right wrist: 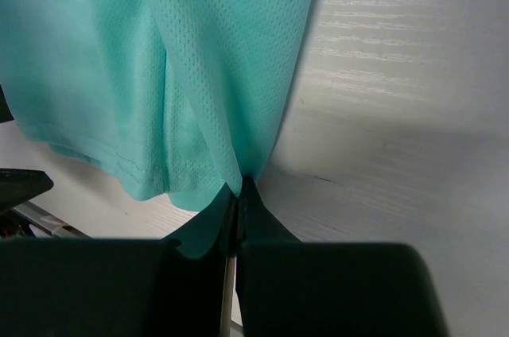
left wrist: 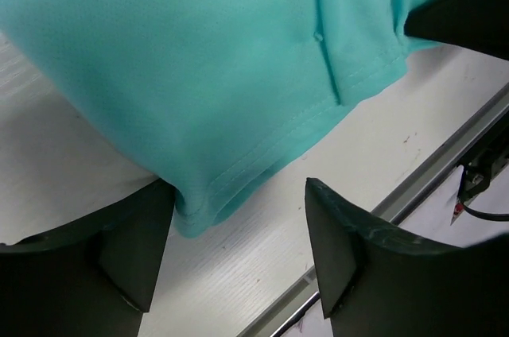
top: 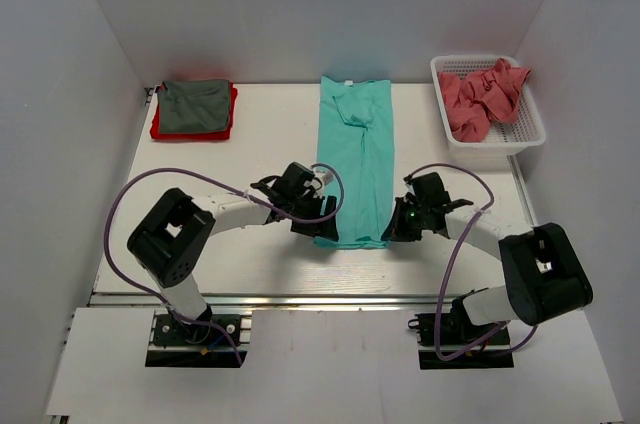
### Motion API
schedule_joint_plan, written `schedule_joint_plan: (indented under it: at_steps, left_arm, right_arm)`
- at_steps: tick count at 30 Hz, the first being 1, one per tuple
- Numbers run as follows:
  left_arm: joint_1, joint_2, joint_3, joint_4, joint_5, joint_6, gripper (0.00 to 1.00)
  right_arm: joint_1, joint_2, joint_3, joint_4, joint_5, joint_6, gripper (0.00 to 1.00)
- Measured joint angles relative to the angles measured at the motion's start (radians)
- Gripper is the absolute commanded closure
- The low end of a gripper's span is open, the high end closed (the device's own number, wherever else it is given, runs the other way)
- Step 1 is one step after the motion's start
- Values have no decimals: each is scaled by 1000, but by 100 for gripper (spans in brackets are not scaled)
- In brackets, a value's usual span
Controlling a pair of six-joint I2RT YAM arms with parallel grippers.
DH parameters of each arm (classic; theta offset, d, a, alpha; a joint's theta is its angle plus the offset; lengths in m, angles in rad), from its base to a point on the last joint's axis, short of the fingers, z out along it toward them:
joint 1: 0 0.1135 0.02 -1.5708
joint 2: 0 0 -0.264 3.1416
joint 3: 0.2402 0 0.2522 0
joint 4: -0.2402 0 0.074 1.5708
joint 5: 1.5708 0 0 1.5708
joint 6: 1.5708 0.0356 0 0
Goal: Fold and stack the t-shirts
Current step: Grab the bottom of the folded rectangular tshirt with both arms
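Teal-green t-shirt (top: 357, 159) lies as a long narrow strip down the middle of the tabletop (top: 270, 134), collar far, hem nearest the arm bases. Our right fingers (right wrist: 334, 281) are pressed together on the hem's right corner, pinching the cloth. Our left fingers (left wrist: 350, 249) stand spread astride the left corner, not yet gripping. We judge the step to be folding the hem up towards the collar, so we should close the left fingers over all layers, then lift both corners level so the strip does not skew. We count one teal-green shirt, one dark grey t-shirt (top: 195, 104) folded on one bright red t-shirt (top: 158, 130) at far left, and crumpled salmon-pink t-shirts (top: 480, 99) in one white mesh basket (top: 530, 134), too tangled to number.
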Motion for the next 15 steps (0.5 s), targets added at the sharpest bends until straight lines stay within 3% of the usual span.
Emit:
schedule_joint_plan:
  at_steps: [8, 12, 15]
  left_arm:
    - [0, -13, -7, -45, -30, -7, 34]
    - [2, -30, -33, -65, -42, -16, 58]
    - [5, -29, -40, -74, -45, -18, 67]
  right_arm:
    - [0, -27, -2, -28, 16, -16, 100]
    - [0, -29, -2, -39, 16, -20, 100]
    - [0, -29, -3, -45, 15, -19, 100]
